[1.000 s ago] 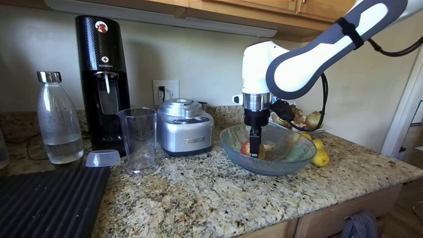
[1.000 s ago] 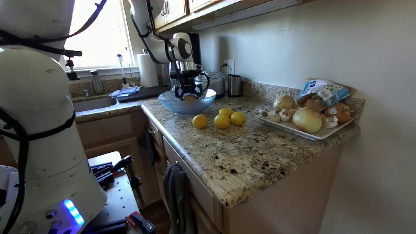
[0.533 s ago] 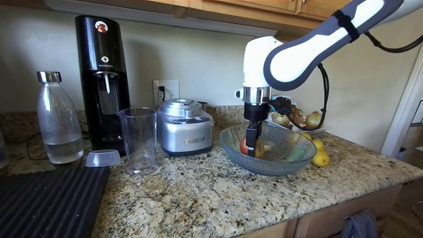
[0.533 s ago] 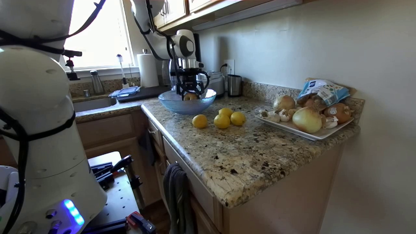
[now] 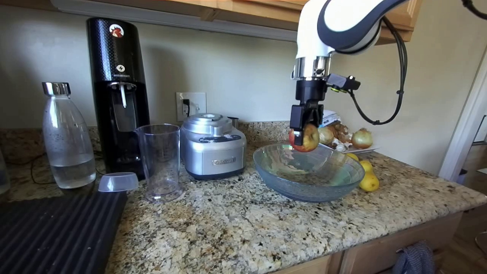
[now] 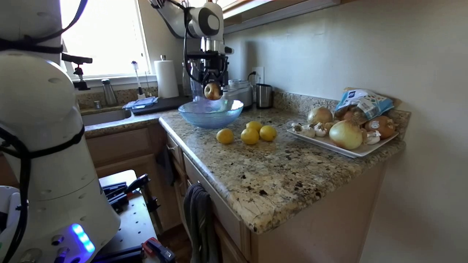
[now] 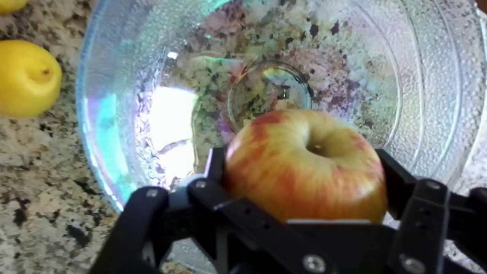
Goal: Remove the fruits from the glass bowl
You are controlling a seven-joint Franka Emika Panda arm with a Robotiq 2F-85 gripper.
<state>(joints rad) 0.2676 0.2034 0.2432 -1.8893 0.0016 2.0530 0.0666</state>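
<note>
The apple (image 5: 311, 137) clamped in the claw (image 7: 300, 160), above the bowl (image 5: 310, 193).
The fingers (image 7: 217, 163) press on opposite sides of the apple, which hangs between them, apart from the bowl's rim. The bowl stands on the counter (image 6: 274, 175) between its front edge and its back edge. Four lemons (image 6: 249, 136) lie near the bowl, toward the counter's end, one nearest the front edge; a plate (image 6: 323, 143) of onions (image 6: 344, 133) sits at the back corner.

Red-streaked apple (image 7: 300, 171), perhaps bluish bowl (image 6: 210, 117)
</note>
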